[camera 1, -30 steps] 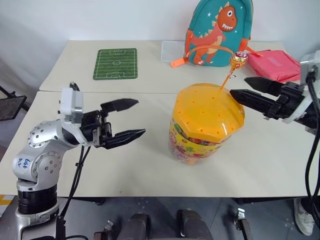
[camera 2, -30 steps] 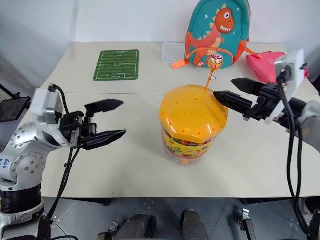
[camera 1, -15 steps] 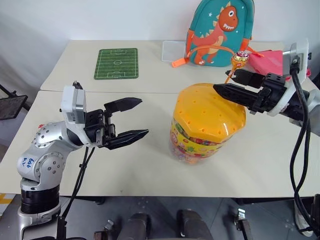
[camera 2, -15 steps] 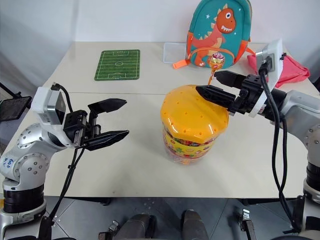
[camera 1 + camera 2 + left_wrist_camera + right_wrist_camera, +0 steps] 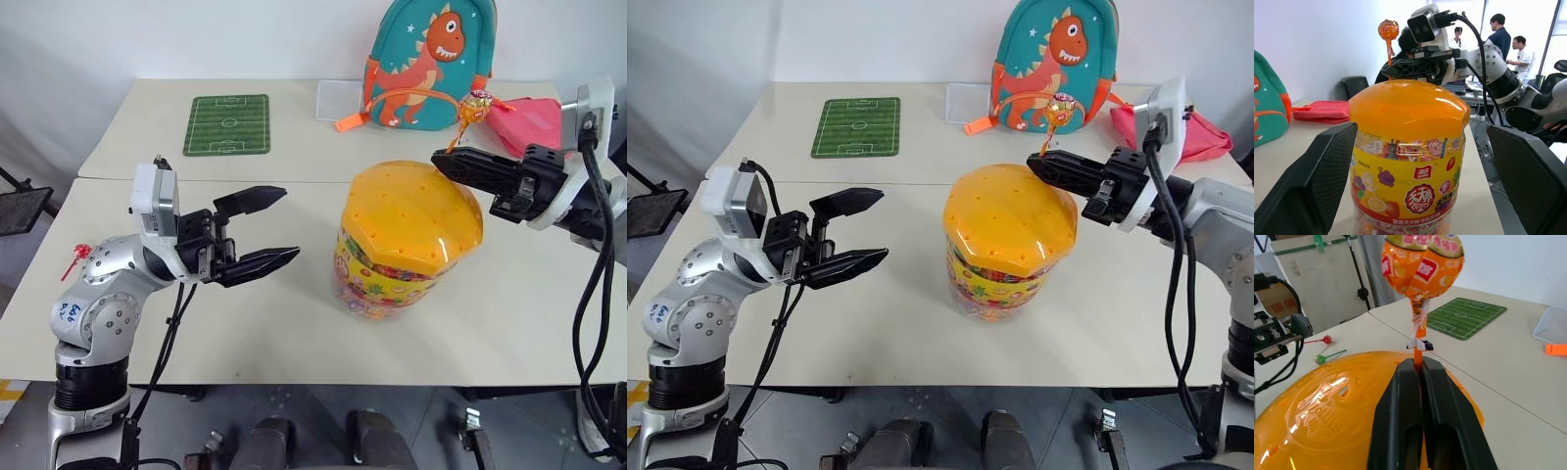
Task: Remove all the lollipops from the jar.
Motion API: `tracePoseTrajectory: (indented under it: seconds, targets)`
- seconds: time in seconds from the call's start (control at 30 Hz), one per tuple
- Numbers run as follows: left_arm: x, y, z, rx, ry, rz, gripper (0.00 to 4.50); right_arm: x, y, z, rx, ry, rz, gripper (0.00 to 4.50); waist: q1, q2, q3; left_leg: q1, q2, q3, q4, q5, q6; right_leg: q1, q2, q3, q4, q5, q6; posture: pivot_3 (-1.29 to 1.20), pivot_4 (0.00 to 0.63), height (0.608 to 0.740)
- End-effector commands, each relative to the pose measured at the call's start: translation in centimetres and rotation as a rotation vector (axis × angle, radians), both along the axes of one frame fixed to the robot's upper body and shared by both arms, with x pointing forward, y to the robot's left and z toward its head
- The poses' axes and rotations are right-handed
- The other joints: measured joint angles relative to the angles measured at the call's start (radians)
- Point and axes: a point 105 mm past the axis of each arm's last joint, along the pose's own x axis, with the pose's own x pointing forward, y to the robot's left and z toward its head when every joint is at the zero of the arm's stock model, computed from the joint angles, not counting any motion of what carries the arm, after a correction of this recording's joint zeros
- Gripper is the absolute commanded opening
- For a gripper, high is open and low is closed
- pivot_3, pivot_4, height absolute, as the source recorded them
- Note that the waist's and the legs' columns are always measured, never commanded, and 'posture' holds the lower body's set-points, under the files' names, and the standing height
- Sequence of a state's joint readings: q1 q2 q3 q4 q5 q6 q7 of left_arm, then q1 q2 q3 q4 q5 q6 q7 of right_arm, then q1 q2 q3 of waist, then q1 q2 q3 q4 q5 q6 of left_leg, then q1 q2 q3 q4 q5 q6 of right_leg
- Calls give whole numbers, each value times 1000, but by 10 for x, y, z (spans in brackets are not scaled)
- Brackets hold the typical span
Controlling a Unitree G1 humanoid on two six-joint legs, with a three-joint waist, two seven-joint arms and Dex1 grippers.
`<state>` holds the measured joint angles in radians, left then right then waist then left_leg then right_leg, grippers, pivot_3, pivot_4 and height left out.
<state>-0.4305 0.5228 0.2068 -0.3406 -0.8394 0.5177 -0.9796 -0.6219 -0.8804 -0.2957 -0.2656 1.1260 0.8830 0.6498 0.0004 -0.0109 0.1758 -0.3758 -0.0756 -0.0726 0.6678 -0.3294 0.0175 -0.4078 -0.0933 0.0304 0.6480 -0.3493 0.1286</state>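
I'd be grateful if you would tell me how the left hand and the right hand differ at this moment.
The left hand stands open and holds nothing; the right hand is shut on the stick of the orange lollipop. The left hand hangs beside the jar, apart from it; the right hand sits above the jar's lid. Both have two black fingers and point toward the jar.

Two beige tables (image 5: 294,323) butted together, seam running left to right. On far table: green football-pitch mat (image 5: 227,124) far left, lying flat; clear shallow tray (image 5: 340,99) right of mat, beside backpack; teal dinosaur backpack (image 5: 428,64) upright at far edge, orange strap trailing toward tray; pink pouch (image 5: 534,122) flat, just right of backpack. Dark chair (image 5: 22,208) off left table edge. Left wrist view: people (image 5: 1498,34) standing in background by windows.
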Motion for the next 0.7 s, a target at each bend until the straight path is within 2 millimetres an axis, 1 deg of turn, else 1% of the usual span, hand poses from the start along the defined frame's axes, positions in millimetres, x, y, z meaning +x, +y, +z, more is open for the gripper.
tracePoseTrajectory:
  seconds: [0.03, 0.1, 0.17, 0.23, 0.33, 0.37, 0.4, 0.43, 0.5, 0.53, 0.57, 0.6, 0.63, 0.7]
  targets:
    - [-1, -3, 1, -25, -22, -4, 4500, -12, -12, 35, 138, -103, 27, 42, 1, 0, 0, 0, 0, 0, 0, 0, 0, 0, 0, 0, 0, 0, 0, 0, 150, 740]
    - [1, -4, 0, -34, -21, 0, 4500, -16, -14, 44, 192, -127, 43, 42, 1, 0, 0, 0, 0, 0, 0, 0, 0, 0, 0, 0, 0, 0, 0, 0, 150, 740]
    - [2, -7, -3, -31, -12, -12, 4500, -15, -28, 62, 288, -176, -8, 42, 1, 0, 0, 0, 0, 0, 0, 0, 0, 0, 0, 0, 0, 0, 0, 0, 150, 740]
    - [2, -11, -8, -11, -8, -43, 4500, -15, -49, 74, 344, -199, -96, 42, 1, 0, 0, 0, 0, 0, 0, 0, 0, 0, 0, 0, 0, 0, 0, 0, 150, 740]
    - [-1, -15, -11, 21, -22, -86, 4500, -16, -78, 75, 333, -184, -226, 42, 7, 0, 0, -1, 0, 0, -1, 0, 0, 0, 0, -1, 0, 0, 0, 0, 150, 740]
    - [0, -15, -12, 25, -27, -89, 4500, -16, -83, 75, 321, -179, -250, 42, 9, 0, 0, -1, -1, 0, -1, 0, 0, 0, -1, -1, -1, 0, 0, 0, 150, 740]
    - [-1, -15, -11, 27, -32, -100, 4500, -14, -90, 68, 267, -156, -304, 42, 9, 0, 0, -1, -1, 0, -1, 0, 0, 0, -1, -1, -1, 0, 0, 0, 150, 740]
    - [-2, -16, -9, 24, -42, -110, 4500, -9, -103, 56, 193, -98, -398, 42, 11, 0, 0, -1, -1, 0, -1, 0, 0, 0, -1, -1, -1, 0, 0, 0, 150, 740]
    - [-5, -16, -8, 43, -66, -137, 4500, -1, -132, 25, 4, 29, -593, 42, 17, 0, 0, -1, 0, 0, -1, 0, 0, 0, 0, -1, -1, 0, 0, 0, 150, 740]
    - [-6, -16, -7, 51, -75, -147, 4500, 0, -144, 8, -100, 91, -673, 42, 21, 0, 0, -1, 0, 0, -1, 0, 0, 0, 0, 0, -2, 0, 0, 0, 150, 740]
    - [-8, -16, -6, 59, -87, -159, 4500, 0, -161, -19, -241, 187, -770, 42, 23, 0, 0, -1, 0, 1, -1, 0, 0, 0, 0, 0, -2, 0, 0, 0, 150, 740]
    - [-9, -15, -6, 69, -95, -167, 4500, -3, -173, -41, -363, 260, -835, 42, 23, 0, 0, -1, 0, 1, -1, 0, 0, 0, 0, 0, -2, 0, 0, 0, 150, 740]
    - [-9, -14, -6, 76, -100, -172, 4500, -5, -181, -55, -439, 302, -869, 42, 23, 0, 0, -1, 0, 1, -1, 0, 0, 0, 0, 0, -1, 0, 0, 0, 150, 740]
    - [-10, -12, -7, 91, -110, -176, 4500, -10, -183, -79, -501, 386, -873, 42, 22, 1, 0, -1, 0, 1, 0, 0, 0, 0, 0, 0, -1, 0, 0, 0, 150, 740]
